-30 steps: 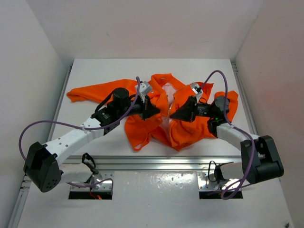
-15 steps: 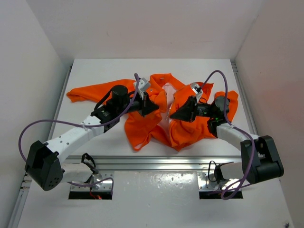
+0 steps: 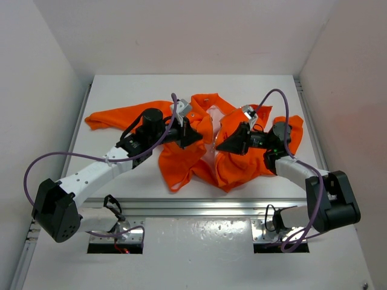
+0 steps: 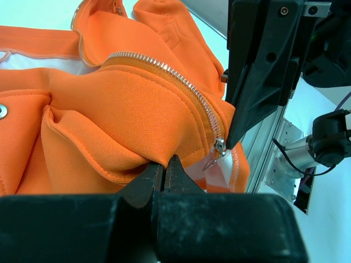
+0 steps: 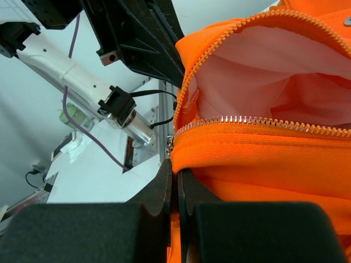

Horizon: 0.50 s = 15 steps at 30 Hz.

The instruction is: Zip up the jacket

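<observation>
Saw orange jacket crumpled mid table, front unzipped, pale lining exposed btwn panels, one sleeve stretched far-left, silver zipper teeth on front edges.

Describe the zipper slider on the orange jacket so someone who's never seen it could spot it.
Find the bright orange fabric jacket bunched in the middle of the white table. Follow the row of silver metal zipper teeth along its front edge to where the row ends. There sits the small silver zipper slider, the only metal piece with a tab dangling free.
</observation>
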{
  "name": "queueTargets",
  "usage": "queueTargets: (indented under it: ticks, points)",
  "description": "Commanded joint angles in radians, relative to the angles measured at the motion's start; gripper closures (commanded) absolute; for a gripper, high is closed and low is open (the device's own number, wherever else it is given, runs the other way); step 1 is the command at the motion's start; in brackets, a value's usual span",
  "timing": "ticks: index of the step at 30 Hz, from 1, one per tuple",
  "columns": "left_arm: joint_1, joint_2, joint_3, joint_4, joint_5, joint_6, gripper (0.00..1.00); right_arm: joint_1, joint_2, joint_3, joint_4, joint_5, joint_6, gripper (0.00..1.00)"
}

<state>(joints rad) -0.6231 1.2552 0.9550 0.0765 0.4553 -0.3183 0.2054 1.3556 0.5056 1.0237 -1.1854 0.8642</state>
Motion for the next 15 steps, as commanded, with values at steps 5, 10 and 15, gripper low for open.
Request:
queueTargets:
  ticks: [5,10,15]
  points:
    - [-0.017,-0.008,0.03,0.062,0.034,-0.015,1.0,0.017,0.008,0.057,0.061,0.007,-0.028,1.0]
    - [-0.026,-0.008,0.03,0.062,0.034,-0.015,1.0,-0.001,0.011,0.062,0.064,0.007,-0.028,1.0]
    - [-0.035,-0.008,0.021,0.062,0.034,-0.015,1.0,0.0,0.011,0.063,0.062,0.009,-0.028,1.0]
